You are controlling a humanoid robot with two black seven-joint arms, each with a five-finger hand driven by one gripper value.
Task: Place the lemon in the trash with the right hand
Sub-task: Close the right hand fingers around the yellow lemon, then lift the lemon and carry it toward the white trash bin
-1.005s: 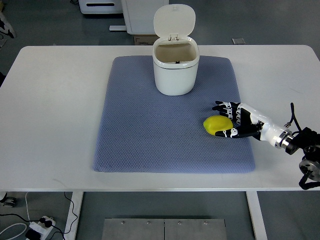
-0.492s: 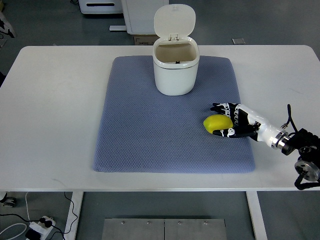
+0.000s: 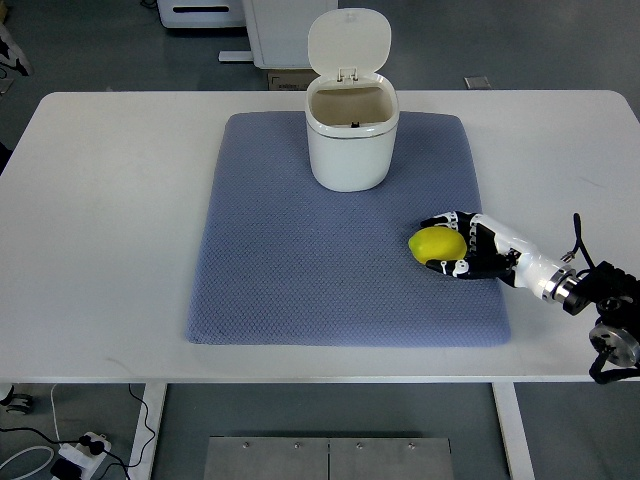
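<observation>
A yellow lemon (image 3: 436, 245) lies on the right part of the blue-grey mat (image 3: 300, 260). My right hand (image 3: 452, 243) comes in from the right edge and is cupped around the lemon's right side, with black fingers (image 3: 441, 219) above it and the thumb below. The fingers are closed on the lemon, which rests low on the mat. A white trash bin (image 3: 349, 138) stands at the mat's far middle with its lid (image 3: 348, 42) flipped up and its mouth open. The left arm does not show.
The mat lies on a white table (image 3: 100, 220). The bin stands roughly a hand's length up and left of the lemon. White furniture and a cardboard box (image 3: 290, 78) stand behind the table. Cables and a power strip (image 3: 75, 455) lie on the floor at the near left.
The right hand has slid slightly inward and its fingers have curled closer around the lemon. The lemon has barely shifted. The bin has not moved.
</observation>
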